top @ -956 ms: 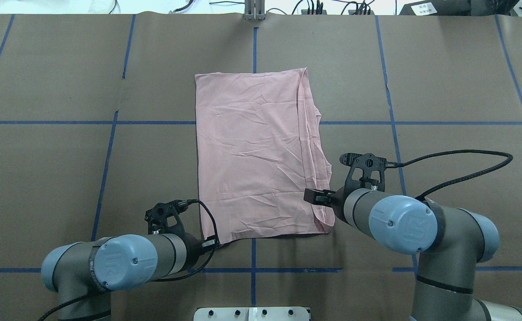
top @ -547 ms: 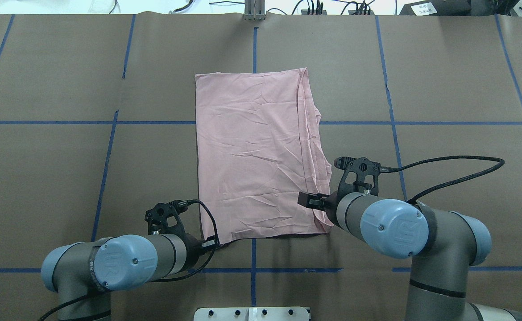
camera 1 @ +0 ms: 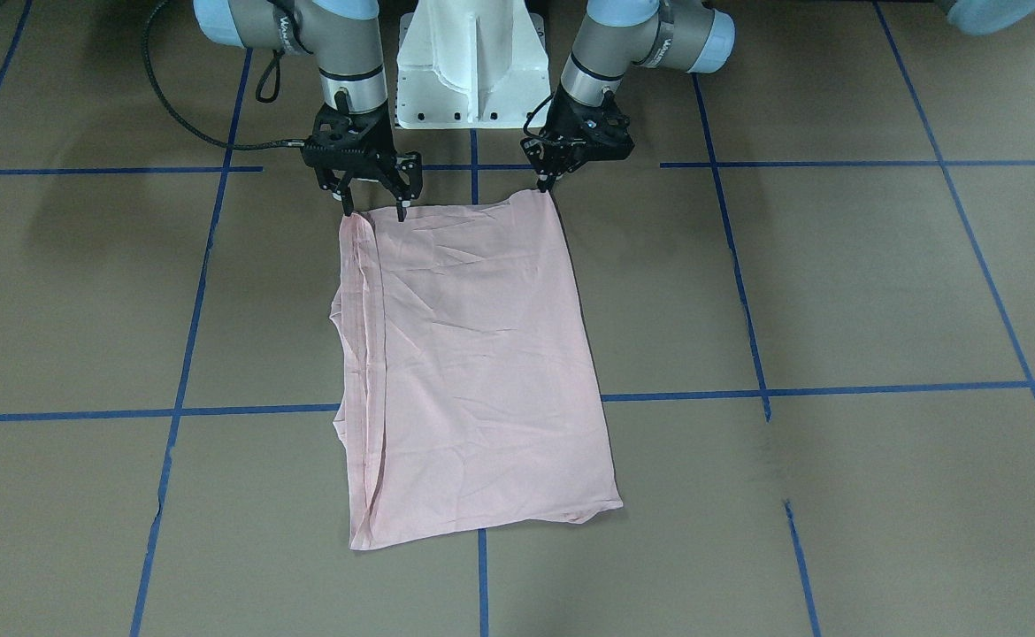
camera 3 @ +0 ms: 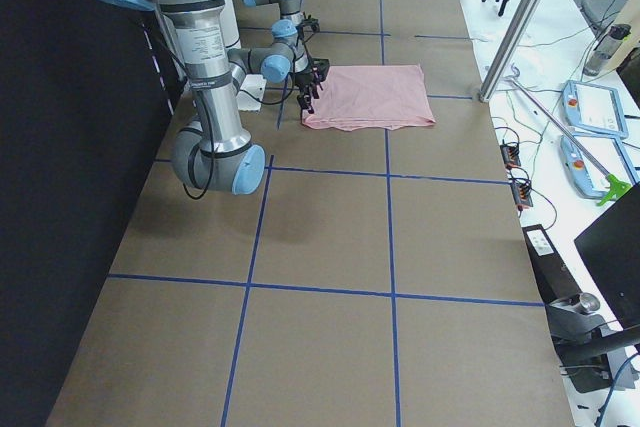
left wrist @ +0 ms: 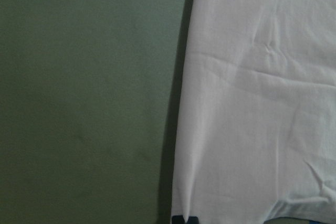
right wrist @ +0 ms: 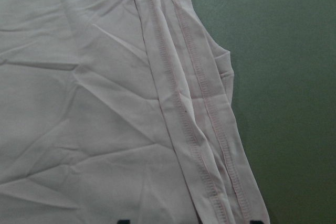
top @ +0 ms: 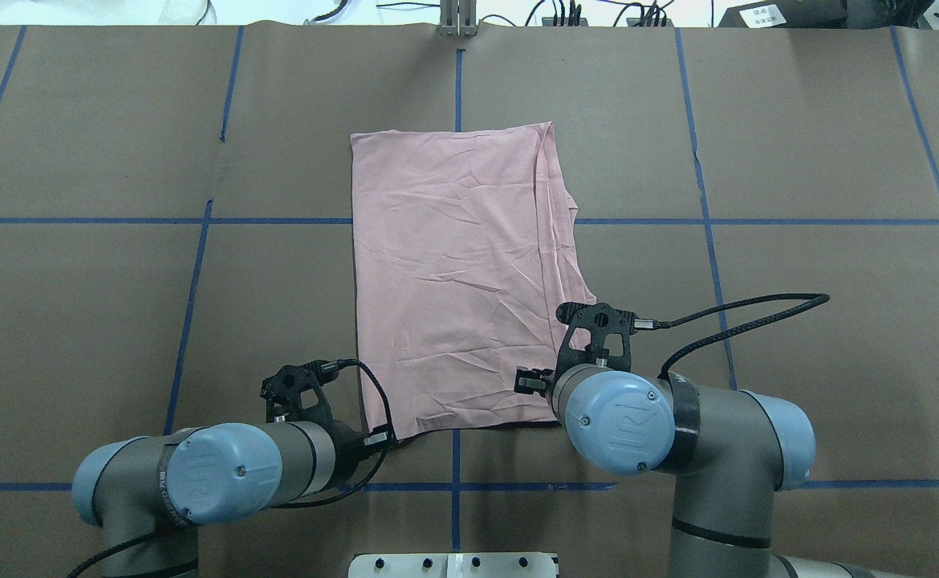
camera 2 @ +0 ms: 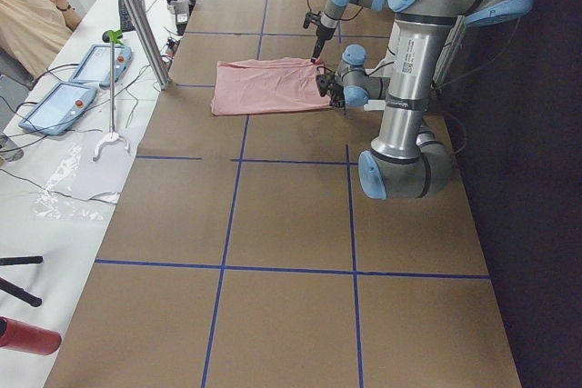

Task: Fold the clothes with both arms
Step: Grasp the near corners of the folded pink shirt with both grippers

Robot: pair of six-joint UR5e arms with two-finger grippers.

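The pale pink T-shirt (top: 461, 281) lies folded into a tall rectangle, plain side up, with layered hems along its right edge (right wrist: 199, 129). It also shows in the front view (camera 1: 473, 372). My left gripper (camera 1: 542, 184) is at the shirt's near left corner. Its fingers are pinched together on the edge, and the tips show at the corner in the left wrist view (left wrist: 185, 219). My right gripper (camera 1: 374, 211) is open, its fingers (camera 1: 345, 209) straddling the near right corner. In the overhead view the right wrist (top: 618, 417) hides that corner.
The brown table cover (top: 798, 160) has blue tape lines. The white pedestal base (camera 1: 473, 62) stands just behind both grippers. A side bench with tablets (camera 2: 55, 106) and a seated person (camera 2: 27, 15) lies beyond the table's far edge. A metal post (camera 2: 136, 15) stands there.
My right arm has moved left and toward the robot, from beside the shirt's right edge to over its near right corner. My left arm and the shirt have not moved.
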